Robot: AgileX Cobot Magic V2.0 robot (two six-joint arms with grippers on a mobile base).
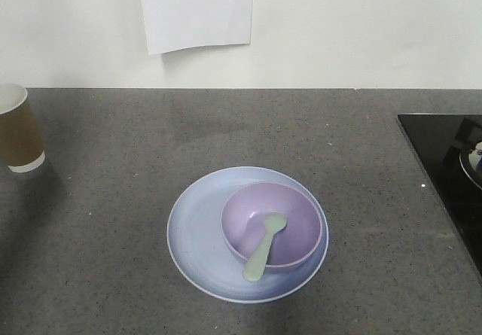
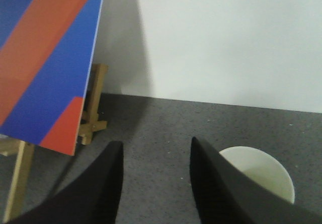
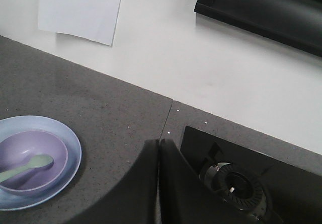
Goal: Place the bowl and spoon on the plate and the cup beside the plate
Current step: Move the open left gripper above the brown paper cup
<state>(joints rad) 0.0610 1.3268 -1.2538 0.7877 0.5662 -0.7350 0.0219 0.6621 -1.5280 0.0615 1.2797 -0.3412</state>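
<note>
The lavender bowl (image 1: pixel 272 224) sits on the pale blue plate (image 1: pixel 197 233), pushed toward the plate's right side, and the mint-green spoon (image 1: pixel 264 247) lies in the bowl with its oval head down inside and its handle resting over the near rim. The brown paper cup (image 1: pixel 19 129) stands upright well off to the left on the grey speckled countertop (image 1: pixel 113 260), far apart from the plate.

Left pincer (image 2: pixel 153 183): its two black fingers (image 2: pixel 98 189) stand spread with bare counter showing between them, holding nothing. The cup's white mouth sits just to the right of the right-hand finger, partly hidden behind it. A blue-and-orange board (image 2: pixel 45 58) on a wooden stand (image 2: pixel 93 113) rises to the pincer's left.

Right pincer (image 3: pixel 159 183): fingers pressed together, nothing between them. Plate, bowl and spoon lie well to its left; a black cooktop (image 3: pixel 261 168) with a burner (image 3: pixel 234 183) is just to its right. White paper (image 3: pixel 80 7) hangs on the wall beyond.
</note>
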